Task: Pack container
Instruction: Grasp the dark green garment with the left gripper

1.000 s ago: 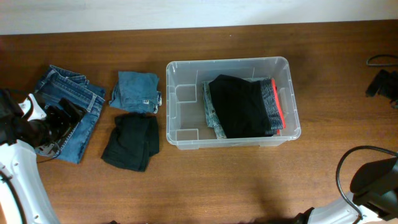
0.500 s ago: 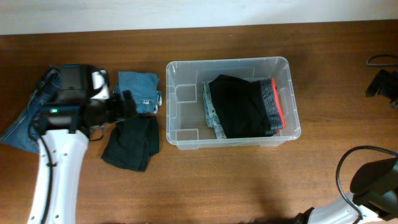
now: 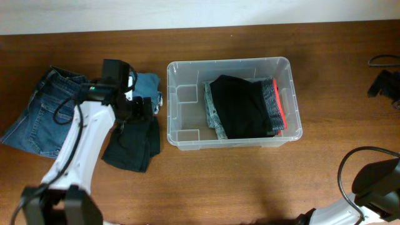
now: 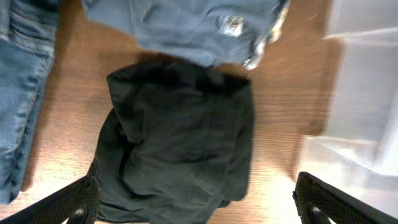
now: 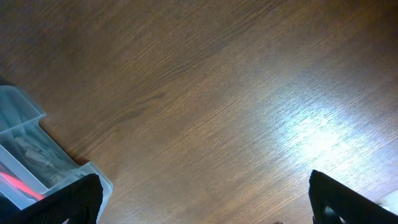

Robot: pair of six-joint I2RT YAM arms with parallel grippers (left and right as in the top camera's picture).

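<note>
The container [image 3: 228,60] is a clear plastic bin right of the table's middle. Its right half holds a folded black garment [image 3: 240,106] on top of a grey piece with an orange band [image 3: 275,103] and some pale denim [image 3: 211,115]. My left gripper [image 3: 145,107] hovers open just left of the bin, over a black folded garment [image 4: 180,143] and below light blue folded denim [image 4: 186,25]; nothing is between its fingers [image 4: 196,208]. My right gripper [image 5: 205,205] is open over bare wood, with a bin corner [image 5: 25,143] at its left.
Dark blue jeans [image 3: 47,109] lie spread at the far left. The black garment [image 3: 134,147] and the light blue denim [image 3: 147,87] lie between the jeans and the bin. My right gripper and its cable show at the right edge. The right arm's body [image 3: 375,181] fills the lower right corner.
My left arm has swung from the far left, over the jeans, to the right and now hangs above the black garment beside the bin. The right arm has not moved.
</note>
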